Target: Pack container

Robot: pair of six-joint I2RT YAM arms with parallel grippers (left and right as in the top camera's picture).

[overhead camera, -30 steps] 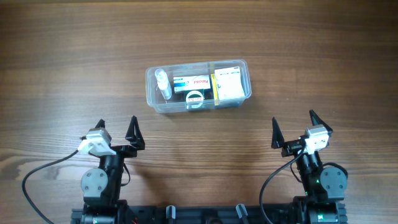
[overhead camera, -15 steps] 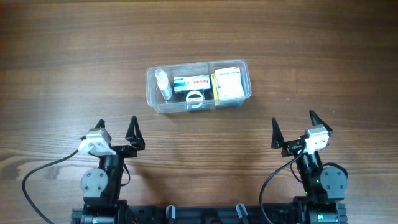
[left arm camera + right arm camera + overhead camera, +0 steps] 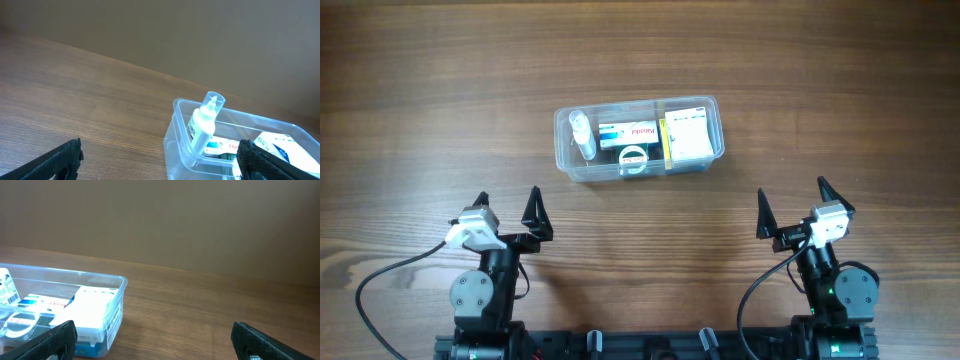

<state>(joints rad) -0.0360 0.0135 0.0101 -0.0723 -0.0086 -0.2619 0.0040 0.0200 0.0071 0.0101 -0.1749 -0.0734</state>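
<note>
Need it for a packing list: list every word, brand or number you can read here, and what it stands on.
Nothing reads clearly; all print is inside the container.
Middle box: red word, blue marks, too blurred.
White box with yellow edge: fine print, too small.
Bottle: dark lettering up the label, too small.
Round roll: red print, blurred.

The wooden table point(image 3: 430, 90) bears one clear container point(image 3: 563, 160) near its middle.

Container point(image 3: 561, 152) on table point(image 3: 420, 100), bottle point(image 3: 582, 135) in its left end, boxes point(image 3: 687, 135) right of bottle
</note>
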